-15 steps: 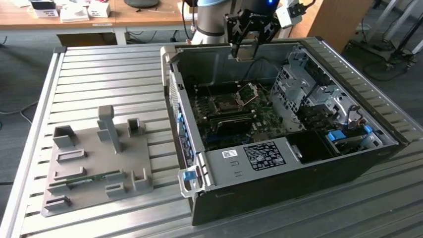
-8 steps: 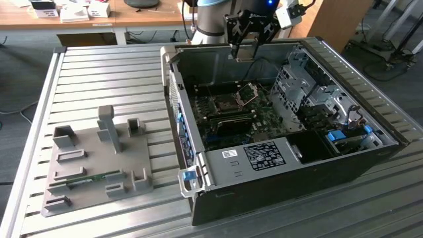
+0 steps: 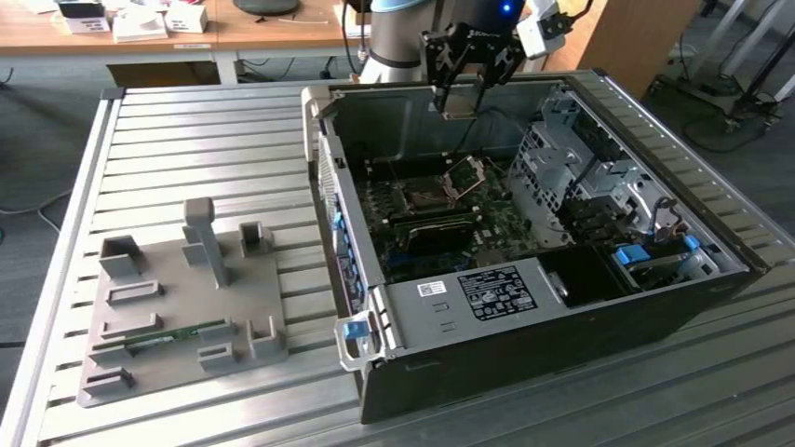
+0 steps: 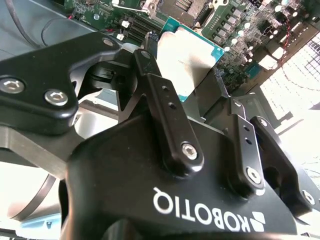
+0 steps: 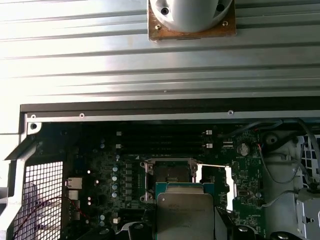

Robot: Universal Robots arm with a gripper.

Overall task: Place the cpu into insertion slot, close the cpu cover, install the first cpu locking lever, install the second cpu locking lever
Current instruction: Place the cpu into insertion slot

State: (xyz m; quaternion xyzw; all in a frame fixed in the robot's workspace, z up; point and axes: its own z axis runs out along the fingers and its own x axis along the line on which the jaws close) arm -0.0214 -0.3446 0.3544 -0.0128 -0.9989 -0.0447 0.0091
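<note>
My gripper (image 3: 457, 93) hangs above the back of the open computer case (image 3: 534, 307), shut on the cpu (image 3: 456, 104). In the second wrist view the cpu (image 4: 187, 60) is a flat square chip with a pale silvery face and a teal edge, pinched between the black fingers (image 4: 165, 100). The first wrist view shows the cpu (image 5: 185, 212) just short of the bare insertion slot (image 5: 169, 175) on the green board. The cpu cover (image 3: 468, 173) stands tilted up at the edge of the slot (image 3: 423, 194) on the exterior view's right.
The case walls rise around the board, with a drive cage (image 3: 559, 158) and cables on the exterior view's right. On the slatted metal table (image 3: 211, 140), a grey fixture plate (image 3: 186, 307) holds a green memory stick (image 3: 162, 337). The arm's base (image 5: 190, 15) stands behind the case.
</note>
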